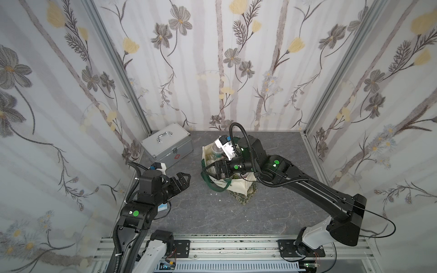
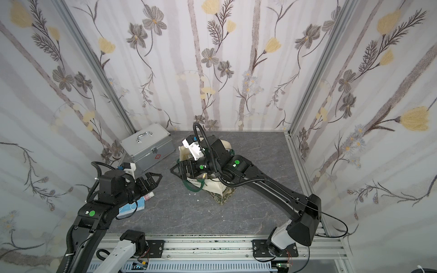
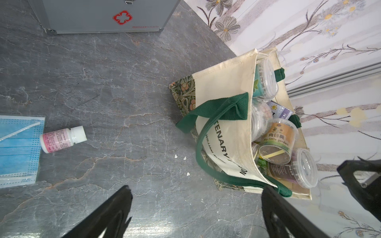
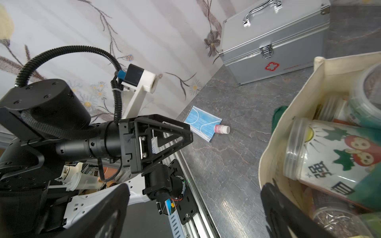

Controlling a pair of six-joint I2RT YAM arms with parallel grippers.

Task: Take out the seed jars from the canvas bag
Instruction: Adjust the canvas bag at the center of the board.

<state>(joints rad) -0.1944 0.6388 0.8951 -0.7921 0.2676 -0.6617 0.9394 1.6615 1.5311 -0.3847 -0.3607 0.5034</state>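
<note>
The jars [image 3: 280, 134] are lying piled inside the bag [image 3: 226, 86], crowding its mouth; none is sitting on the table [image 1: 212, 212] yet. The bag is standing mid-table toward the far side. The right claw [image 2: 181, 169] is hanging wide open and empty over the bag's left rim; closing there is probably risking a pinch of cloth or green handle [image 3: 222, 107], likely tipping the bag. The left claw [image 1: 183, 180] is hovering open, well apart. At far left the metal box [image 1: 166, 146] is sitting latched, contents hidden; a bottle [image 3: 64, 139] is lying beside a face mask [image 3: 18, 148].

Left gripper [image 1: 185, 180], right gripper [image 2: 176, 170], jaws spread wide
</note>
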